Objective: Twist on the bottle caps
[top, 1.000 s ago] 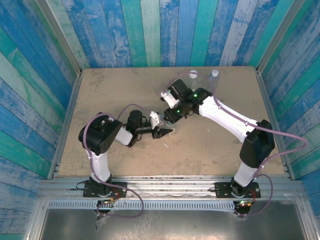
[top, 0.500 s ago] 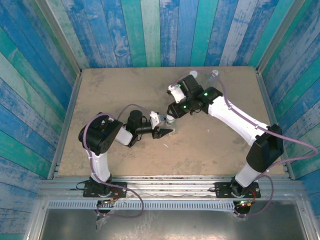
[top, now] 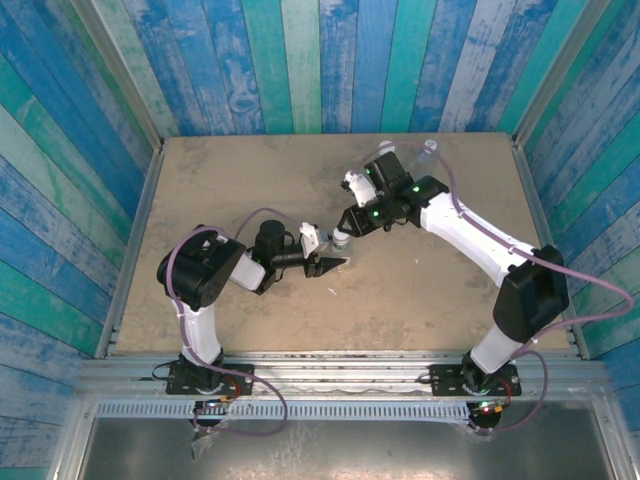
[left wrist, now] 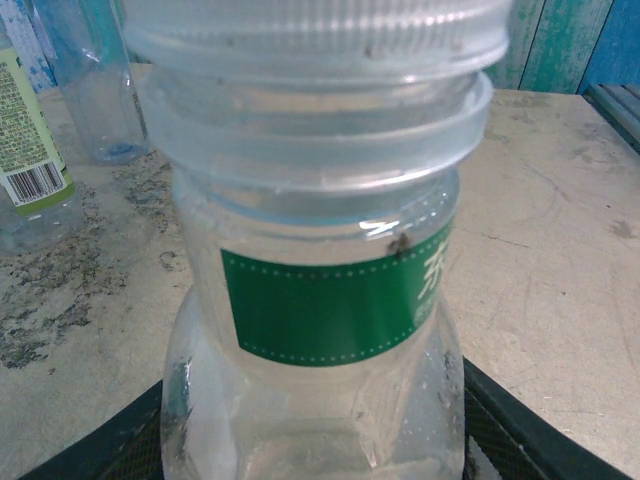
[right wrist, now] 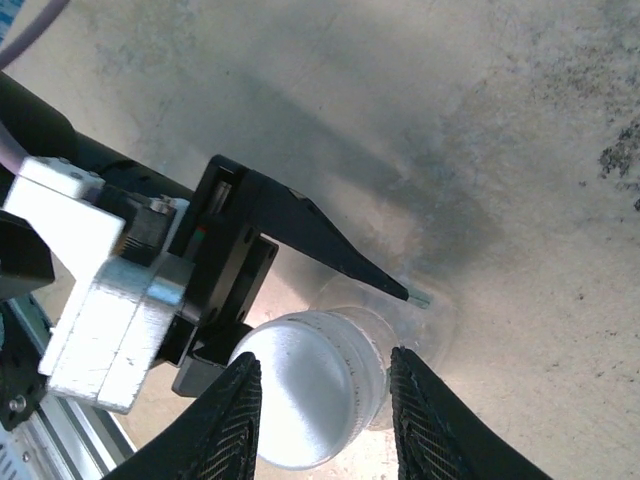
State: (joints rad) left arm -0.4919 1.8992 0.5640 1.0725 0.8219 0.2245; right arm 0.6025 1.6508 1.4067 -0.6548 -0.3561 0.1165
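Note:
My left gripper point(top: 326, 264) is shut on the short clear bottle point(left wrist: 320, 300) with a green label, its black fingers point(left wrist: 95, 450) pressed to both sides of the bottle's base. A white cap point(right wrist: 305, 385) sits on that bottle's neck. My right gripper point(right wrist: 325, 400) hangs over it from above, its jaws straddling the cap. One finger touches the cap's rim and the other finger point(right wrist: 430, 420) stands a sliver off it. From the top view the bottle point(top: 341, 242) stands mid-table between the two grippers, with the right gripper point(top: 350, 222) just behind it.
Two more bottles stand at the far right of the table: one with a pale green label point(left wrist: 25, 150) and a blue-tinted one point(left wrist: 95, 90). One of them point(top: 429, 158) rises behind the right arm. Plank walls close in the table on three sides.
My right wrist has drawn back toward the far right, uncovering the bottle in the top view, and its jaws have narrowed round the cap. The left arm and bottle have stayed put.

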